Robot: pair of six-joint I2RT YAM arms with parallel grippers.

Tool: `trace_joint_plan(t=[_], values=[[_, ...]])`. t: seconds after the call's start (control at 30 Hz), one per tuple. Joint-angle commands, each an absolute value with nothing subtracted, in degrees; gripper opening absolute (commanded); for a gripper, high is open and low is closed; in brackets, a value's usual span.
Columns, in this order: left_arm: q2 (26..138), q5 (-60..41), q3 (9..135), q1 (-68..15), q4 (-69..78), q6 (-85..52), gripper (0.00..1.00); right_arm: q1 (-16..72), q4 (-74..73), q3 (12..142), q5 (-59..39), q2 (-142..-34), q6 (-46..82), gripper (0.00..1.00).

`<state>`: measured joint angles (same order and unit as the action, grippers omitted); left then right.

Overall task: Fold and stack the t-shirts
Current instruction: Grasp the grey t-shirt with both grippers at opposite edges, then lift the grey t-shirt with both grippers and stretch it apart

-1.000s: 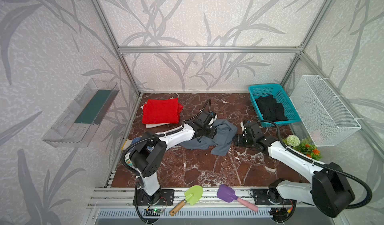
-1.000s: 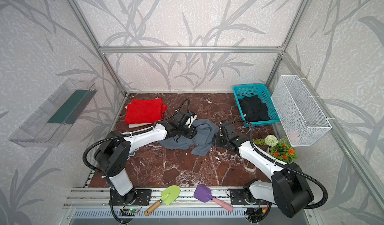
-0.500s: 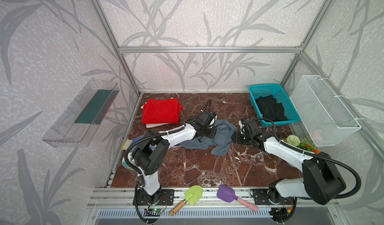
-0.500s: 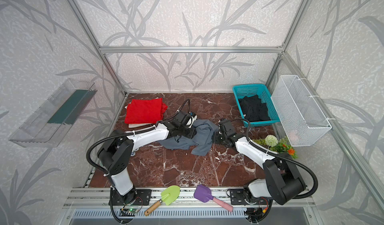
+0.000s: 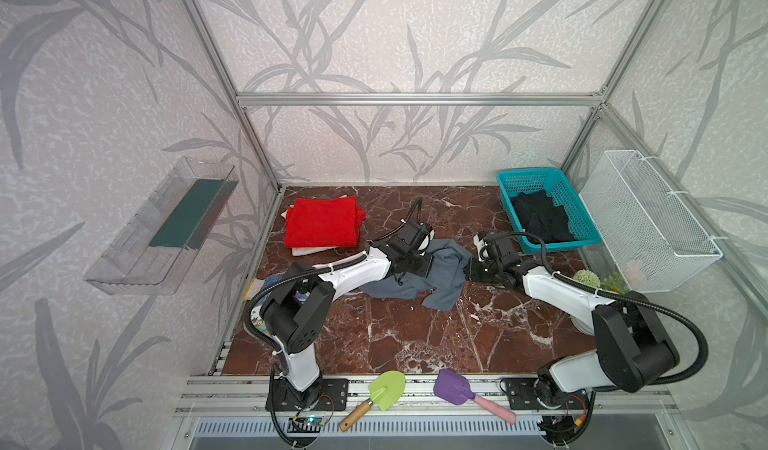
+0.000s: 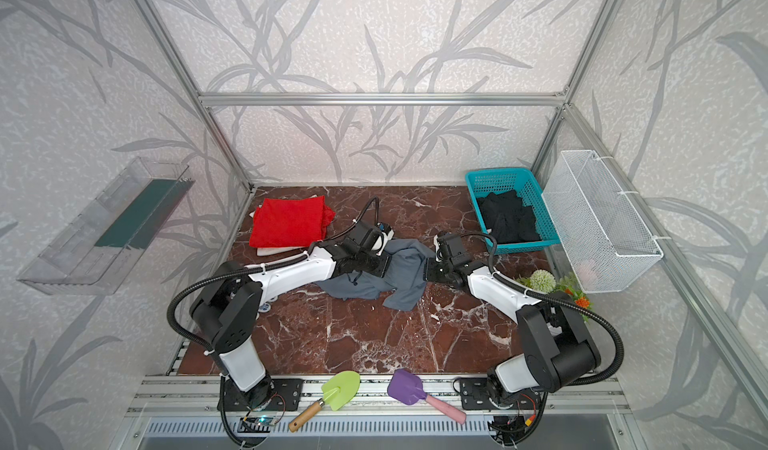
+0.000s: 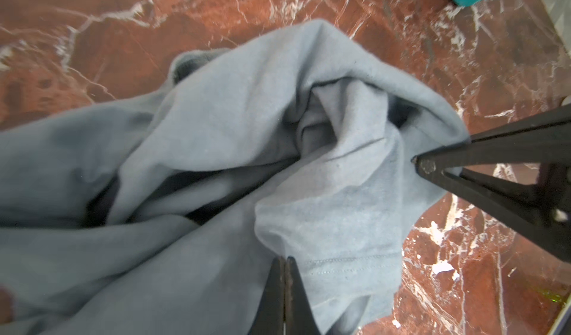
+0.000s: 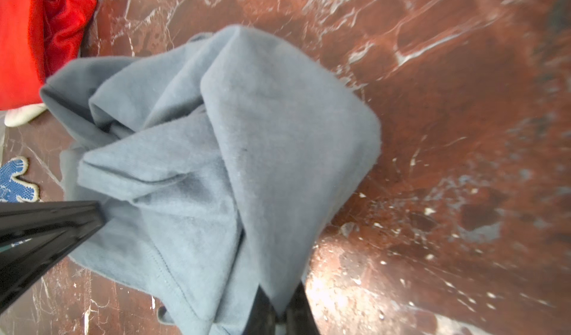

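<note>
Grey-blue t-shirt (image 5: 440, 269) crumpled mid-way across the marble table (image 5: 374, 336), pinched on two sides.
Left gripper (image 7: 284, 265) and right gripper (image 8: 279, 305) each clamp an edge; red t-shirt (image 5: 322, 223) lies folded close behind, black t-shirt (image 5: 540, 217) in the teal basket (image 5: 577, 203), dotted glove (image 8: 15, 182) nearby.

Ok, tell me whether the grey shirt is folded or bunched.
Bunched, not folded: the grey shirt lies in a rumpled heap of uneven creases, the left gripper and right gripper each pinching an edge.
</note>
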<state>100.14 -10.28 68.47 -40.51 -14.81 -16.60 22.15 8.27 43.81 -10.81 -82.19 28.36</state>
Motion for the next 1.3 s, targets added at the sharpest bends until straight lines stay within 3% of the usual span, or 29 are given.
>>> trace_joint_plan(t=[0.0, 0.17, 0.5, 0.8, 1.07, 1.27], values=[[92.6, -5.9, 68.2, -40.5, -17.0, -16.1, 0.0, 20.0, 12.2, 45.3, -9.9, -75.3, 26.4, 0.0], [84.2, 5.9, 67.9, -40.0, -21.3, -17.1, 0.0, 17.6, 20.0, 49.5, -9.7, -68.6, 21.0, 0.0], [68.4, 18.6, 69.1, -37.3, -26.2, -13.5, 0.0, 17.3, 37.0, 65.1, -3.8, -62.7, 12.6, 0.0], [57.0, 29.4, 65.0, -35.2, -29.4, -13.1, 0.0, 16.7, 41.9, 84.2, -3.7, -61.0, 11.2, 0.0], [53.5, 30.3, 63.7, -30.0, -29.4, -14.1, 0.0, 16.7, 38.3, 92.5, -4.9, -60.7, 12.5, 0.0], [55.9, 24.5, 63.4, -28.5, -28.9, -16.0, 0.0, 16.7, 37.2, 95.4, -5.2, -62.8, 13.2, 0.0]])
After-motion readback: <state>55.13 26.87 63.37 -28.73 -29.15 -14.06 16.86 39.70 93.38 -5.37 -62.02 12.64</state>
